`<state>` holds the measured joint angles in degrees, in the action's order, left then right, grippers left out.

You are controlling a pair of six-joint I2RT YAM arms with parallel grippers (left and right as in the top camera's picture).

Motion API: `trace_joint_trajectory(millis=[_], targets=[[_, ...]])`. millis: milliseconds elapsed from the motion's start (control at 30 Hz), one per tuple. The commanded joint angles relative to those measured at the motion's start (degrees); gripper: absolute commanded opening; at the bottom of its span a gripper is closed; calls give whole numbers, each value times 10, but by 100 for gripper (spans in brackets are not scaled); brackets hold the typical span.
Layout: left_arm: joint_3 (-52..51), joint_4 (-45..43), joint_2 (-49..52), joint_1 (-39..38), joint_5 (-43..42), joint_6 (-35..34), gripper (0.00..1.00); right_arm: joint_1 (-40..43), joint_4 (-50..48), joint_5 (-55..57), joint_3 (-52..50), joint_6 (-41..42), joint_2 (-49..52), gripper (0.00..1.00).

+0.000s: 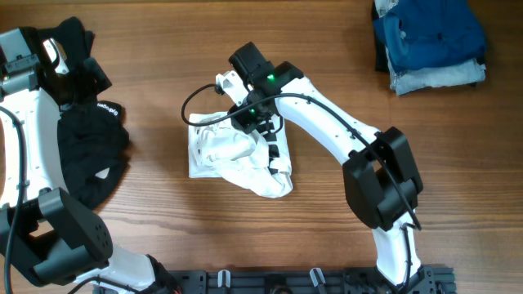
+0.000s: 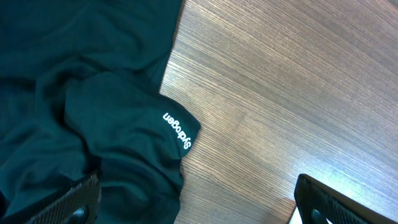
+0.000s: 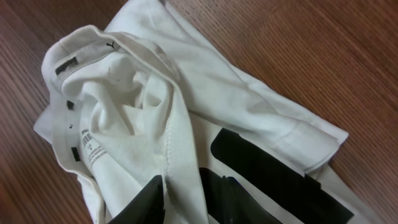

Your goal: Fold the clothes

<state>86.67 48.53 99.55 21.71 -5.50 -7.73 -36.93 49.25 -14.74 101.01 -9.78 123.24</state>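
A large white wrinkled thin-fabric T-shirt [image 1: 233,159] is lying crumpled in the middle of the brown wood-grain table [image 1: 163,49], with its collar and black-striped print patch [image 3: 267,168] turned up. The right gripper [image 3: 186,202] is hanging directly over the garment. In the right wrist view its dark fingers [image 3: 142,204] are standing close on either side of a hemmed ridge of the white fabric, not closed on it. The left gripper [image 2: 196,202] is hovering at the table's left side, above the edge of a crumpled black garment with small white lettering [image 2: 177,130]. Its jaws are spread wide, with the garment's edge and bare wood between them. A stack of folded dark blue and pale blue garments [image 1: 429,41] is sitting at the far right corner — well apart from the T-shirt.
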Motion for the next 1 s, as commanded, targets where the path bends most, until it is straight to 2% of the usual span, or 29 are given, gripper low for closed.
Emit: trace_joint_trajectory(millis=[0, 100, 233, 267, 467, 533, 700, 767, 900, 967], targets=[[5, -2, 8, 2, -7, -5, 100, 0, -3, -17, -2, -19, 11, 37], [5, -2, 8, 2, -7, -5, 100, 0, -15, -17, -2, -21, 11, 36], [5, -2, 8, 2, -7, -5, 100, 0, -21, -17, -2, -21, 11, 18], [5, -2, 8, 2, -7, -5, 100, 0, -18, -17, -2, -21, 11, 17], [5, -2, 8, 2, -7, -5, 100, 0, 0, -21, -3, -38, 19, 34], [5, -2, 8, 2, -7, -5, 100, 0, 4, -21, -3, -38, 27, 34], [5, -2, 8, 2, -7, -5, 100, 1, -2, -21, 9, -21, 28, 16], [5, -2, 8, 2, -7, -5, 100, 2, 0, -21, 33, -5, 27, 5], [5, -6, 8, 2, -7, -5, 100, 2, -12, -16, 106, 43, 23, 4], [5, -8, 8, 2, -7, -5, 100, 2, -49, -16, 128, 73, 23, 4]])
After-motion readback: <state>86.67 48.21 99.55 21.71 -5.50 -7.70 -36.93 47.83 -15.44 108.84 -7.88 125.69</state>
